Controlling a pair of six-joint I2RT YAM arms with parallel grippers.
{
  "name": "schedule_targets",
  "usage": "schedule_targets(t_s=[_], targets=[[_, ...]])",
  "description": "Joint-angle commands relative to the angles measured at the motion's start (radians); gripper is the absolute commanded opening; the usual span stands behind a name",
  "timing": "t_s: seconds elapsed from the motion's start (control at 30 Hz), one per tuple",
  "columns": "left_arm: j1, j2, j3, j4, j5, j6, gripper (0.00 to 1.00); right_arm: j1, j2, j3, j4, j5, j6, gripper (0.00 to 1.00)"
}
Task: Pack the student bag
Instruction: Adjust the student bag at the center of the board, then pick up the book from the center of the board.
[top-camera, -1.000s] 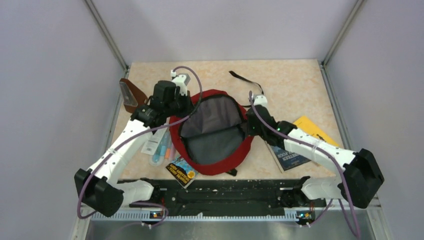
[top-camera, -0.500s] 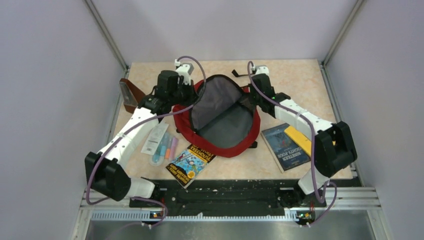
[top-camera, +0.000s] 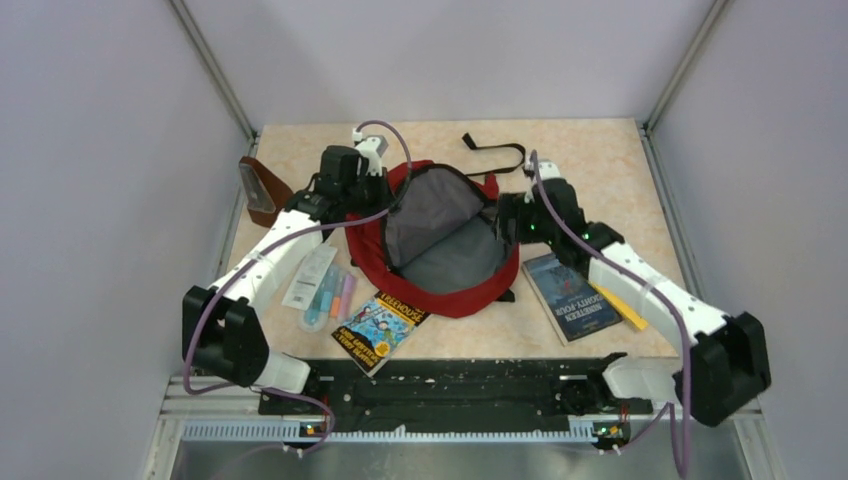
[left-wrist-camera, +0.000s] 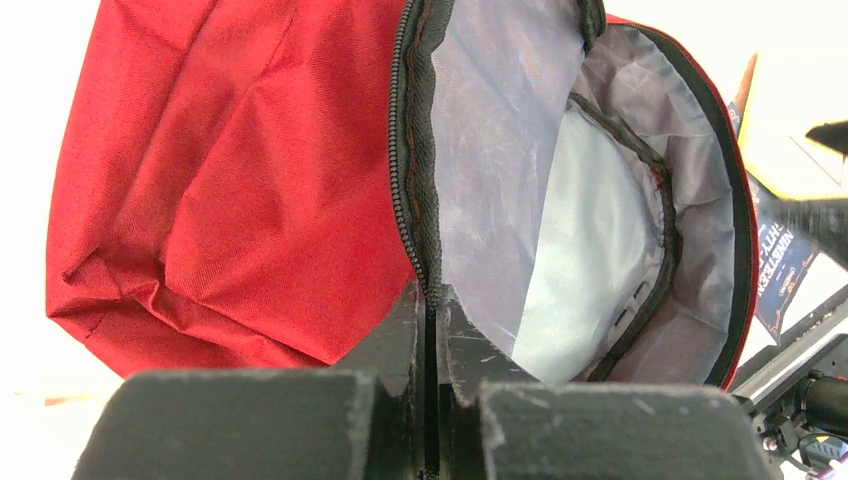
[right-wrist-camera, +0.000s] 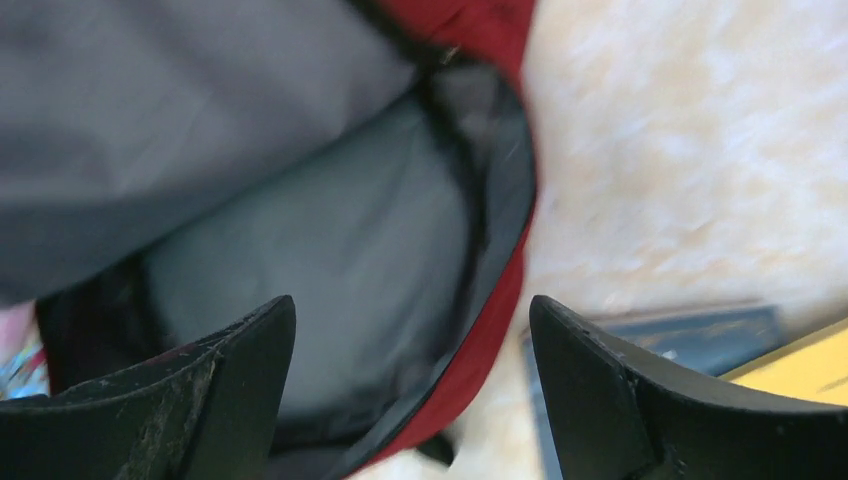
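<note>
Beige speckled tabletop (top-camera: 600, 160) carries the student bag (top-camera: 452, 298) at its middle, dark red and unzipped, with the grey lining showing. The left gripper (left-wrist-camera: 430, 300) has its jaws pinched tight on the bag's zipper edge at the left rim. The right gripper (right-wrist-camera: 410, 330) hangs over the right rim, jaws spread wide, holding nothing. A blue book (top-camera: 572, 297) lies just right of the bag.

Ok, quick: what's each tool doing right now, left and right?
Left tool: closed, pinching the zipper edge of the student bag.
Right tool: open, holding nothing.
</note>
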Motion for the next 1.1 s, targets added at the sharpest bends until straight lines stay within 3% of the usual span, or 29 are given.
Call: schedule_targets(t_s=[0.0, 0.2, 0.4, 0.77, 1.07], targets=[[0.012, 0.019, 0.029, 0.021, 0.025, 0.004, 0.0, 0.109, -0.166, -0.19, 0.078, -0.197, 0.188, 0.85], [0.015, 0.019, 0.018, 0.017, -0.027, 0.028, 0.0, 0.524, -0.246, -0.346, 0.302, -0.033, 0.139, 0.85], [0.022, 0.04, 0.031, 0.004, -0.008, 0.026, 0.0, 0.823, -0.118, -0.414, 0.627, 0.081, -0.22, 0.85], [0.025, 0.012, 0.037, -0.008, 0.018, 0.002, 0.0, 0.91, 0.184, -0.468, 1.085, -0.014, -0.655, 0.85], [0.051, 0.003, 0.047, -0.024, 0.015, -0.012, 0.0, 0.967, 0.381, -0.46, 1.197, 0.021, -0.906, 0.85]])
